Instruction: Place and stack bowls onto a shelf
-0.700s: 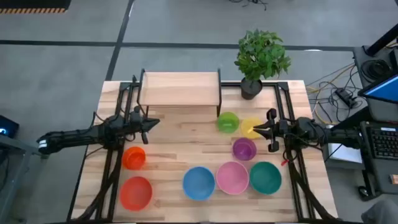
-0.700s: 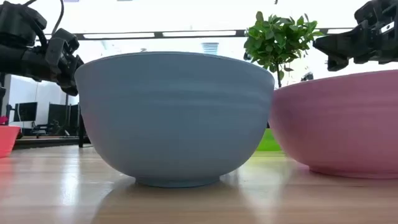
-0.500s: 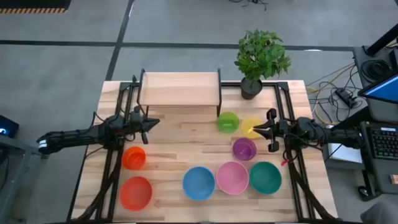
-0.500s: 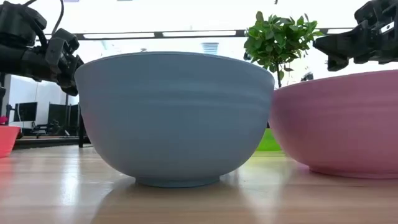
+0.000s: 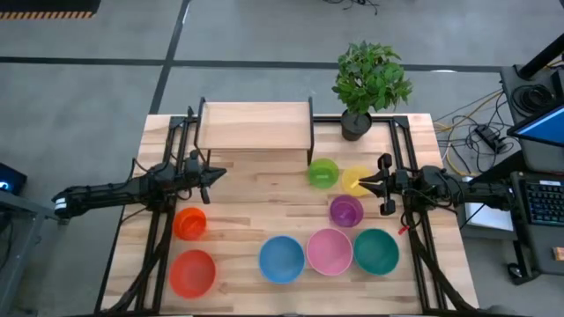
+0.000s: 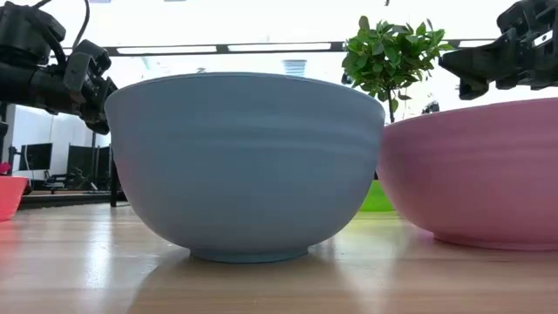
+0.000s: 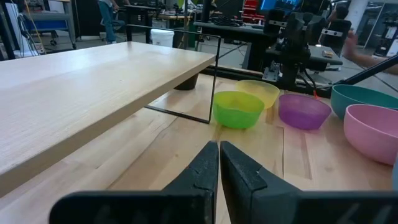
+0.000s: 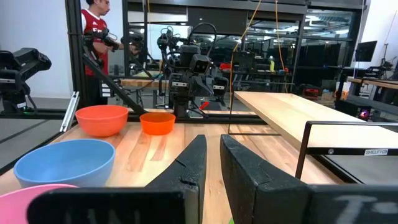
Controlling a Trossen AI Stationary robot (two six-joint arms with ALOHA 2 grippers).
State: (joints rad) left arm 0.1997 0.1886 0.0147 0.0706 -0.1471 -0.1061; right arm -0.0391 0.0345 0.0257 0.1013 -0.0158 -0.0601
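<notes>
Both arms hover over the table, holding nothing. My left gripper (image 5: pixel 220 173) (image 7: pixel 219 147) is shut, near the table's left side, just in front of the shelf (image 5: pixel 256 126), a light-wood board on thin black legs. My right gripper (image 5: pixel 361 182) (image 8: pixel 213 144) is shut above the yellow bowl (image 5: pixel 355 180). The green bowl (image 5: pixel 323 173) and purple bowl (image 5: pixel 345 210) stand beside it. The blue bowl (image 5: pixel 282 259), pink bowl (image 5: pixel 330 251) and teal bowl (image 5: pixel 376 251) stand in a row near the front edge. The small orange bowl (image 5: pixel 189 224) and red-orange bowl (image 5: pixel 193 272) stand at front left. Every bowl rests upright on its base.
A potted plant (image 5: pixel 370 84) stands at the far right corner, next to the shelf. Black frame rails (image 5: pixel 167 220) run along both sides of the table. Bare wood (image 5: pixel 256 198) lies between the shelf and the front bowls. A person (image 8: pixel 96 37) stands in the room beyond.
</notes>
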